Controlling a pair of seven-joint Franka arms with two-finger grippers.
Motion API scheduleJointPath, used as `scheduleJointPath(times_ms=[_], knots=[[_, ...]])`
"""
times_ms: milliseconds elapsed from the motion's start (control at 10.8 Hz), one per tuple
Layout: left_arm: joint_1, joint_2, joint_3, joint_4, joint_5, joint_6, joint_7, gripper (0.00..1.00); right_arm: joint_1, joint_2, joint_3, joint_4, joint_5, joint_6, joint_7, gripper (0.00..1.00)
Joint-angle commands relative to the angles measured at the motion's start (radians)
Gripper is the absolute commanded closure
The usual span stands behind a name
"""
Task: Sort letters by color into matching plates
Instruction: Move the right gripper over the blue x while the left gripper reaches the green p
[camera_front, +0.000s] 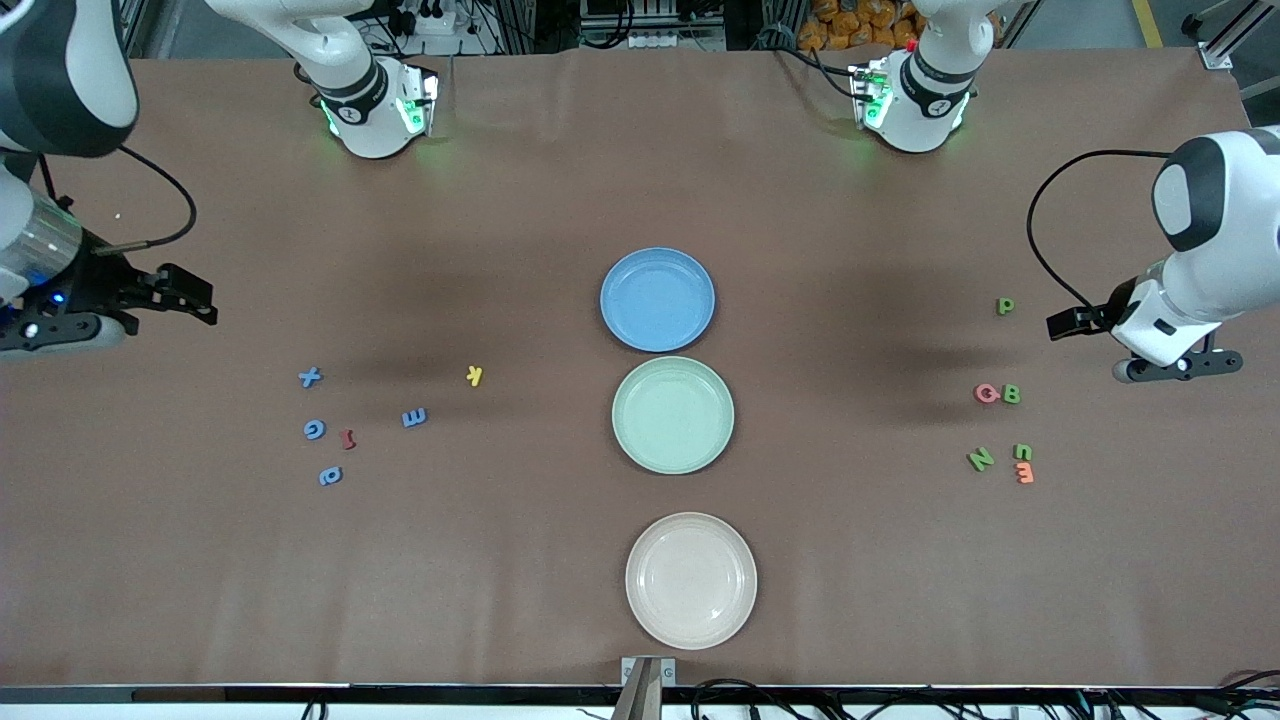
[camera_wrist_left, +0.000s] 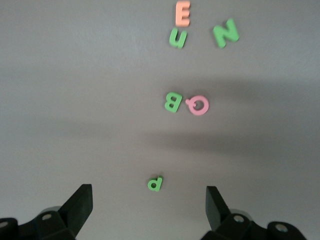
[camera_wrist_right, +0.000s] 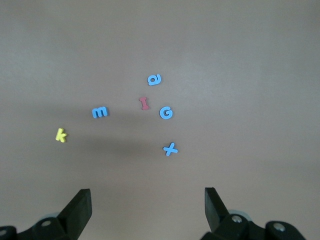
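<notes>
Nothing is sorted yet. The blue plate (camera_front: 657, 299) and green plate (camera_front: 672, 414) sit empty mid-table. Four blue letters (camera_front: 314, 429) lie toward the right arm's end, four green letters (camera_front: 980, 459) toward the left arm's end. The left gripper (camera_wrist_left: 149, 200) and right gripper (camera_wrist_right: 147, 200) hover wide open, holding nothing.

Foam letters (camera_front: 1010, 394): x, G, a, m, k, P, B, N.

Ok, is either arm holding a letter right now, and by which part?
Nothing is held. The left gripper hangs with jaws open over the green letters; the right gripper hangs open over the blue letters.
</notes>
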Motion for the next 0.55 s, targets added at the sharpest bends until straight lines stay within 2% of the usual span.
scheduleJointPath(times_ms=[0,185,462], knots=[[0.011,-0.03,-0.01,-0.107,0.007,0.06,-0.001,0.0,-0.031,-0.009,0.009,-0.172,0.012,0.172,-0.16,0.0],[0.011,-0.032,-0.01,-0.165,-0.016,0.109,-0.009,0.0,-0.033,-0.009,0.009,-0.261,0.012,0.253,-0.244,0.0],[0.02,-0.03,-0.01,-0.209,-0.024,0.114,-0.009,0.0,-0.034,-0.009,0.008,-0.402,0.01,0.415,-0.369,0.0]])
